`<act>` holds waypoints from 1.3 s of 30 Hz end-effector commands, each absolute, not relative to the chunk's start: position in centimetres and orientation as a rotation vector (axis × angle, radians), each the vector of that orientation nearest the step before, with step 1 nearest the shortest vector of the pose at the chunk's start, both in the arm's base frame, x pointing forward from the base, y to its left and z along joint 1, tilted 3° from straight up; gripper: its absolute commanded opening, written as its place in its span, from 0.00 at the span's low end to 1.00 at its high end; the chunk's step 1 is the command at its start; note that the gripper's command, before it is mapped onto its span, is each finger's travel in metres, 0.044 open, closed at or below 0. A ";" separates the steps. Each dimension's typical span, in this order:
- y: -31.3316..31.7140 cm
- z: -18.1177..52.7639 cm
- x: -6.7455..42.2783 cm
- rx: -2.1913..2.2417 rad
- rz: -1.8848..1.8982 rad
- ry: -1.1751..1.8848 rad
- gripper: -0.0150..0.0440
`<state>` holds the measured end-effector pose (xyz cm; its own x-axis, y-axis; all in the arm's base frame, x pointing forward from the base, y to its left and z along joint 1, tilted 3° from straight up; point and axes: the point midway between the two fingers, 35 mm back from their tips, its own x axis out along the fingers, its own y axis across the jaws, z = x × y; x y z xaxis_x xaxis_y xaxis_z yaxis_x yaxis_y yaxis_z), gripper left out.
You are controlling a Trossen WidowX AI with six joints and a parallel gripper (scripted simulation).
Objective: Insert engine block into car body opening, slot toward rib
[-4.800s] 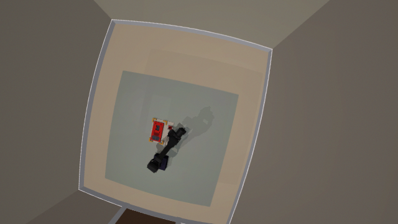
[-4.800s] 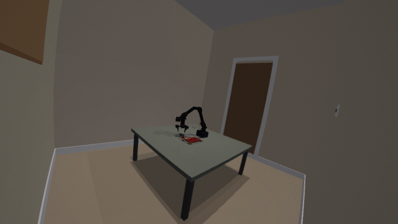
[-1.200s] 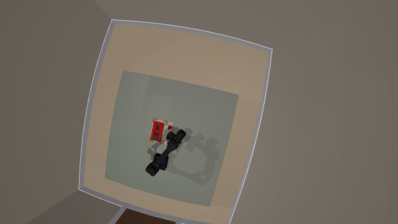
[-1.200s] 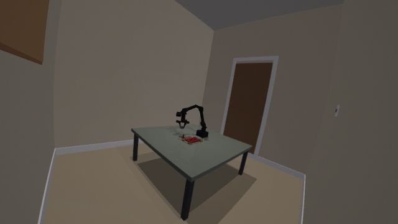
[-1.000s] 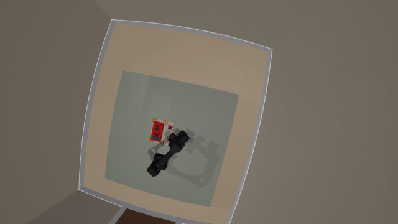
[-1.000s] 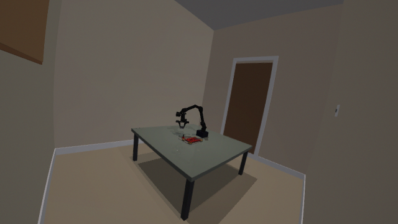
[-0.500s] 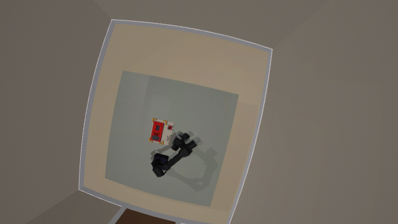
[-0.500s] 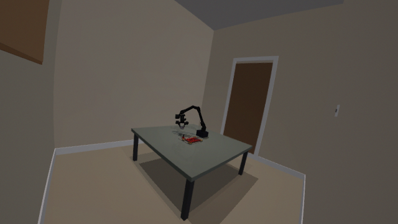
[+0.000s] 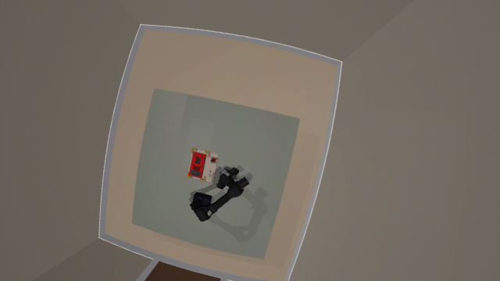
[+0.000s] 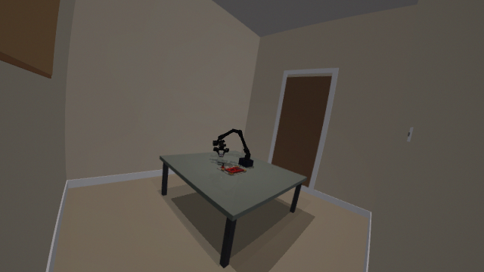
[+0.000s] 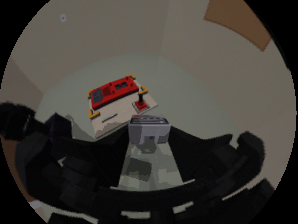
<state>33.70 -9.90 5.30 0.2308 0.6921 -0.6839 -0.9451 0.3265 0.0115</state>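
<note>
The red car body [image 9: 198, 164] [image 10: 235, 170] [image 11: 112, 92] lies flat on a pale base plate [image 9: 211, 170] [image 11: 152, 100] on the table, with a dark opening in its top. My gripper [image 9: 223, 172] [image 10: 221, 152] [image 11: 148, 127] is shut on the grey engine block [image 11: 148, 127], which is held in the air beside the plate's edge, off to the side of the car body and clear of it. In the wrist view the car body lies ahead and to the left of the block. The block's slot side is plain to see there.
A small red peg [image 9: 213, 159] [image 11: 141, 104] stands on the base plate beside the car body. The arm's base [image 9: 201, 207] [image 10: 246, 162] sits on the grey table [image 9: 250, 140] [image 10: 227, 196] near the plate. A door [image 10: 302, 121] is behind the table.
</note>
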 end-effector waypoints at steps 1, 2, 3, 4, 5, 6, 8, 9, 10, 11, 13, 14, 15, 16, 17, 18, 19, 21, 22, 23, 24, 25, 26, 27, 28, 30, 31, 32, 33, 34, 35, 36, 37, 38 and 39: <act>-10.1 4.3 33.6 -0.419 1.183 0.615 0.25; -10.1 4.0 33.6 -0.418 1.183 0.615 0.25; -10.1 3.8 33.6 -0.418 1.183 0.615 0.25; -10.1 3.5 33.6 -0.418 1.184 0.615 0.25; -10.1 3.3 33.5 -0.418 1.184 0.615 0.25; -10.1 3.1 33.5 -0.418 1.184 0.615 0.25; -10.1 2.8 33.5 -0.418 1.184 0.615 0.25; -10.1 2.5 33.5 -0.418 1.184 0.615 0.25; -10.1 2.4 33.5 -0.418 1.184 0.615 0.25; -10.1 2.2 33.5 -0.418 1.184 0.615 0.25; -10.1 1.9 33.5 -0.418 1.184 0.615 0.25; -10.1 1.7 33.5 -0.418 1.184 0.615 0.25; -10.1 1.5 33.5 -0.418 1.184 0.615 0.25; -10.1 1.3 33.5 -0.418 1.184 0.615 0.25; -10.1 1.1 33.5 -0.418 1.184 0.615 0.25; -10.1 1.0 33.5 -0.418 1.184 0.615 0.25; -10.0 0.8 33.5 -0.418 1.184 0.615 0.25; -10.0 0.4 33.5 -0.418 1.184 0.615 0.25; -10.0 0.2 33.5 -0.418 1.184 0.615 0.25; -10.0 0.0 33.5 -0.418 1.184 0.615 0.25; -10.0 -0.2 33.5 -0.418 1.184 0.615 0.25; -10.0 -0.4 33.5 -0.418 1.184 0.615 0.25; -10.0 -0.5 33.5 -0.418 1.184 0.615 0.25; -10.0 -0.7 33.5 -0.418 1.184 0.615 0.25; -10.0 -1.0 33.5 -0.418 1.184 0.615 0.25; -10.0 -1.3 33.5 -0.418 1.184 0.615 0.25; -10.0 -1.5 33.5 -0.418 1.184 0.615 0.25; -10.0 -1.7 33.5 -0.418 1.184 0.615 0.25; -10.0 -1.9 33.5 -0.418 1.184 0.615 0.25; -10.0 -2.0 33.5 -0.418 1.184 0.615 0.25; -10.0 -2.2 33.4 -0.418 1.184 0.615 0.25; -10.0 -2.5 33.4 -0.418 1.184 0.615 0.25; -10.0 -2.6 33.4 -0.418 1.184 0.615 0.25; -10.0 -2.8 33.4 -0.418 1.184 0.615 0.25; -10.0 -3.0 33.4 -0.418 1.184 0.615 0.25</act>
